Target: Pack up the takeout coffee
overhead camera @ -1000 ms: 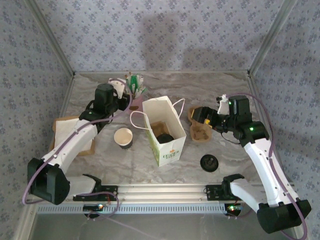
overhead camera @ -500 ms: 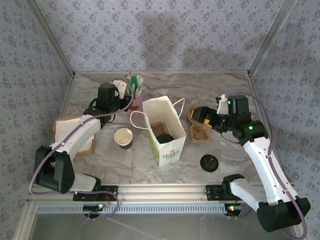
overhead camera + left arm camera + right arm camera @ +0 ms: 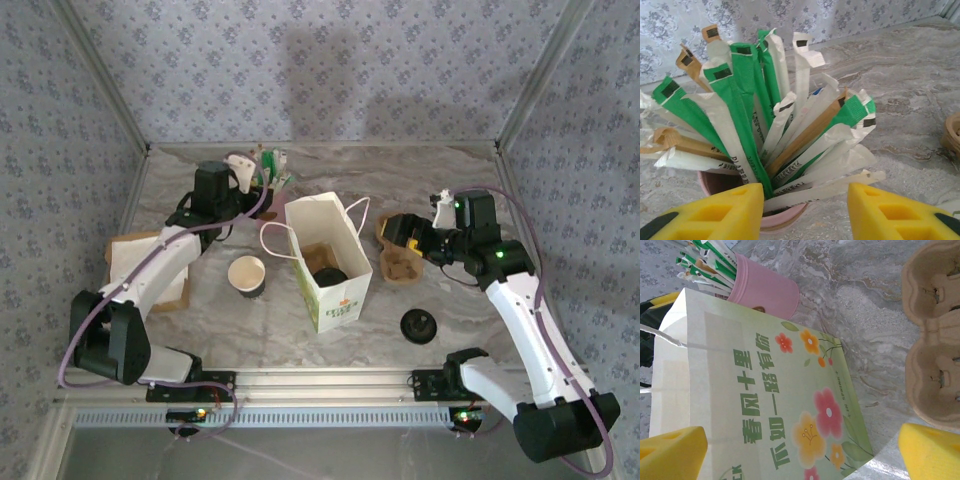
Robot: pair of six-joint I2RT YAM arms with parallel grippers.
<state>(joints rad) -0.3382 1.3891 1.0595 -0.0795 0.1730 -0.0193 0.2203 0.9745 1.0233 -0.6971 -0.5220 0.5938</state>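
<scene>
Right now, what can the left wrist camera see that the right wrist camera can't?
Extra in the left wrist view: more of the flowery wallpaper wall behind the paper sticks. Extra in the right wrist view: the white paper bag with painted flowers and green writing. Shared: the pink cup stuffed with green, white and brown paper sticks, and the marble table. The cardboard cup tray is big in the right wrist view; a brown edge at the left wrist view's right side may be it too.

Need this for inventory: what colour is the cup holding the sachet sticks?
Pink. The round pink cup shows best in the right wrist view.
</scene>
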